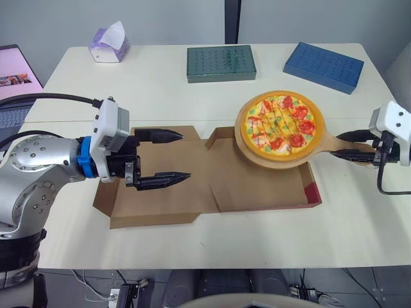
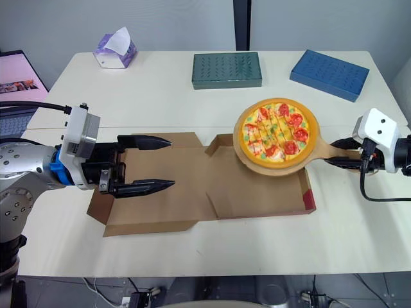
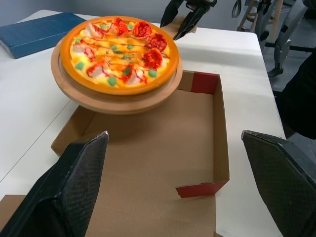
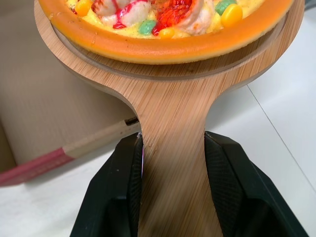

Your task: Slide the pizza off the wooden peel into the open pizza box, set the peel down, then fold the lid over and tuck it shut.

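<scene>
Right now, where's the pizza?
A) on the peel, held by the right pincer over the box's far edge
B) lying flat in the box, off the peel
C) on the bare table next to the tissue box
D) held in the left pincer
A: the pizza sits on the wooden peel, whose handle the right pincer clamps, with the round end over the far edge of the open pizza box.

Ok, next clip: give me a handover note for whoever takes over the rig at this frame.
Right gripper: shut on the peel by its handle, holding it above the far right corner of the pizza box.
Left gripper: open, empty, above the flat lid.
Pizza sits on the peel; the box lies open on the table.
Done: nothing yet. Left: slide pizza in, set peel down, fold and tuck lid.
</scene>
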Controlling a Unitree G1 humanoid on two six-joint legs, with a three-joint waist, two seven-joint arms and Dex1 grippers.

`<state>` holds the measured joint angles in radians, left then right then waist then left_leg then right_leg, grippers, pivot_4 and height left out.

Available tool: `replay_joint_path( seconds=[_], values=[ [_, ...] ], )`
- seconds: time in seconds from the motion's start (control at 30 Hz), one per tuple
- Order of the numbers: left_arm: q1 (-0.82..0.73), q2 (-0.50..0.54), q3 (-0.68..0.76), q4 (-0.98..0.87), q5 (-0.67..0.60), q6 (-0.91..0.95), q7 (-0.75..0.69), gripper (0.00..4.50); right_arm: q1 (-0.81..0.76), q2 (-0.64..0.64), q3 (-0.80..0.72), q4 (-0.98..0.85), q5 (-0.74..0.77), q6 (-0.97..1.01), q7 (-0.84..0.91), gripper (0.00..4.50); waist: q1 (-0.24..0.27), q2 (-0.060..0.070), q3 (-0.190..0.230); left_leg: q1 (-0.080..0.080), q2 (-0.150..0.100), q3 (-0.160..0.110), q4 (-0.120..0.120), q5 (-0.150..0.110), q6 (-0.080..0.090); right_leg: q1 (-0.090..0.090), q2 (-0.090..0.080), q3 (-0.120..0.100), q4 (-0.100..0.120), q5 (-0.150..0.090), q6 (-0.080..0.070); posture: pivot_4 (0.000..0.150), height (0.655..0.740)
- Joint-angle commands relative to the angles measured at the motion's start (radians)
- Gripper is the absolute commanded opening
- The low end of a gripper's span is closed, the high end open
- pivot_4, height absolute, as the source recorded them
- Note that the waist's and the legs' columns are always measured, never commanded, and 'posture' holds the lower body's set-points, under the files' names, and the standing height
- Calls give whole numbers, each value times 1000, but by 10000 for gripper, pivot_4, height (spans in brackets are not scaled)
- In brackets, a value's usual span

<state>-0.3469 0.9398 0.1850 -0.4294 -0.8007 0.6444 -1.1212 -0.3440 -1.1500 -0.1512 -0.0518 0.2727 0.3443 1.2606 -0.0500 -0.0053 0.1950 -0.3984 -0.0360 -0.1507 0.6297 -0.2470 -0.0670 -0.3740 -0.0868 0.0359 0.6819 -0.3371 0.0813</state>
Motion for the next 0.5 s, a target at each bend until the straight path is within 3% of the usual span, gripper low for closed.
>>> replay_joint_path(
  seconds=[0.03, 0.5],
  values=[
    [-11, 3, 7, -26, 6, -17, 4, 45000, -12, -20, -36, -41, -13, -79, -8, 15793, -1, 0, 0, 0, 0, 0, 0, 0, 0, 0, 0, 0, 0, 0, 0, 1500, 7400],
    [-24, -9, -7, -32, 5, -8, 11, 45000, -62, 5, 16, 8, -117, -202, -64, 15793, -3, 0, 0, 0, 0, 1, 0, 0, 0, 0, 0, 2, 0, 0, 0, 1500, 7400]
  ],
)
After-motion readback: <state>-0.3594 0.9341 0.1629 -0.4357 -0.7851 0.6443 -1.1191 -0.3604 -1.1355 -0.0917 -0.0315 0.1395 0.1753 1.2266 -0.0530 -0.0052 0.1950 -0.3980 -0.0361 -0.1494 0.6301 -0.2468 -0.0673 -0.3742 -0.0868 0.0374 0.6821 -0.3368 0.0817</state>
